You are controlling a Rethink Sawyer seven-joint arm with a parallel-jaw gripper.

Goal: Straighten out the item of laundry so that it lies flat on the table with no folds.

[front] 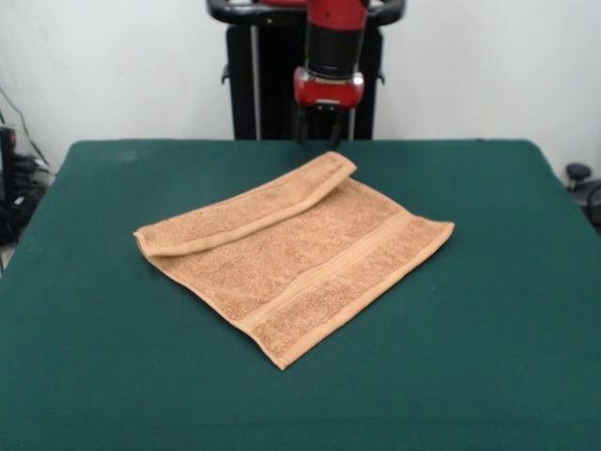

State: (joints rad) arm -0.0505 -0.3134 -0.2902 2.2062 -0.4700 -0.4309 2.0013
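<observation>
green table [103, 376] bears an orange towel [310, 263], one edge folded.

Red-and-black arm [333, 47], dark claw [317, 132]

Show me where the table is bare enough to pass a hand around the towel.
The table is bare on every side of the towel: wide strips to the picture's left, right and along the bottom edge. Tightest is the far strip, where the gripper hangs just beyond the towel's folded-over edge.
</observation>
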